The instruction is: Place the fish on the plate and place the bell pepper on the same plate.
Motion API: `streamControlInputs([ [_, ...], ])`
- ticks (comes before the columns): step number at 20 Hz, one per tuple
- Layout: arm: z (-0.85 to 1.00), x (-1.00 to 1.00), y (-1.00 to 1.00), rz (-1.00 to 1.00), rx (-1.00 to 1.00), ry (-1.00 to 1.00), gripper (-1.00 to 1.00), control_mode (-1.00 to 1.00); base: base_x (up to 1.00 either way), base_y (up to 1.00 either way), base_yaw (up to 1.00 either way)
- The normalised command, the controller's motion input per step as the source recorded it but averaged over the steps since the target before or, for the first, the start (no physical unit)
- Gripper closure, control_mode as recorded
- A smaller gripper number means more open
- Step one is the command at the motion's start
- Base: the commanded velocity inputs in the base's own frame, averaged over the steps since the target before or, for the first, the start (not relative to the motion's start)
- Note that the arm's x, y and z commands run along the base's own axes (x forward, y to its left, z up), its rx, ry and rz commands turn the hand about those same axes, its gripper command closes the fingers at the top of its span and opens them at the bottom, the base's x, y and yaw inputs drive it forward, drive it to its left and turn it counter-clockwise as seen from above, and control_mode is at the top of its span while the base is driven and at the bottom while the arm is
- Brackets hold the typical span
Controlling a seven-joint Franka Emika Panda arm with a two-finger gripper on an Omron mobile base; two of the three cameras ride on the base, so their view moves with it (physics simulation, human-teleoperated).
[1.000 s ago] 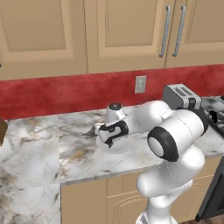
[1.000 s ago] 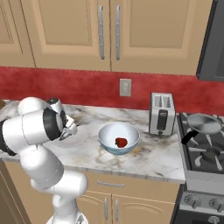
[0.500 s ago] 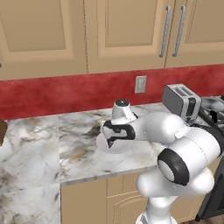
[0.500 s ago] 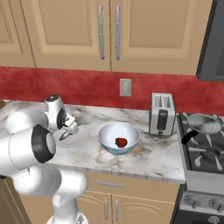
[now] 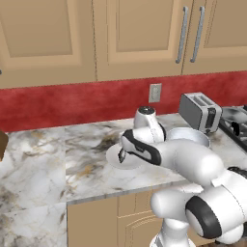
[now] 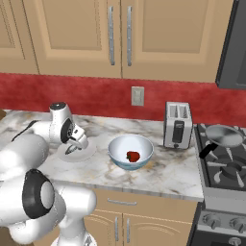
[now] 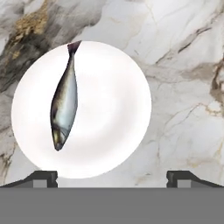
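Note:
The white plate (image 7: 113, 109) lies on the marble counter, and the dark grey fish (image 7: 64, 101) rests on its left half, tail toward the top of the hand view. My gripper (image 7: 111, 177) hangs open just above the plate's near rim, its fingertips (image 7: 43, 177) wide apart and holding nothing. From the base views, the gripper (image 5: 122, 155) points down over the plate (image 5: 112, 158), also seen as the plate (image 6: 89, 154) under the gripper (image 6: 72, 149). The red bell pepper (image 6: 133, 156) sits inside the blue-tinted bowl (image 6: 118, 154), to the plate's right.
A silver toaster (image 6: 177, 126) stands behind the bowl to the right. A stove with a grey frying pan (image 6: 222, 137) borders the counter's right end. The bowl (image 5: 193, 135) is partly hidden behind my forearm. Bare marble stretches left of the plate.
The arm's elbow has swung forward and low to the right. The hand has shifted slightly right while staying over the plate.

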Motion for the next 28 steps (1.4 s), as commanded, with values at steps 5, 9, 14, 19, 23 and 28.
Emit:
streamControlInputs([
  [5, 0.17, -0.45, -0.39, 0.0, 0.0, 0.0, -1.0, -1.0, 0.0, 0.0, 0.0],
  [9, 0.17, -0.33, -0.43, 0.0, 0.0, 0.01, -1.0, -1.0, 0.0, 0.0, 0.0],
  [14, 0.15, -0.24, -0.52, 0.0, 0.0, 0.05, -1.0, -1.0, 0.0, 0.0, 0.0],
  [19, 0.13, -0.15, -0.59, 0.0, 0.0, 0.09, -1.0, -1.0, 0.0, 0.0, 0.0],
  [23, 0.14, -0.07, -0.6, 0.0, 0.0, 0.07, -1.0, -1.0, 0.0, 0.0, 0.0],
  [28, 0.1, 0.0, -0.59, 0.0, 0.0, 0.11, -1.0, -1.0, 0.0, 0.0, 0.0],
])
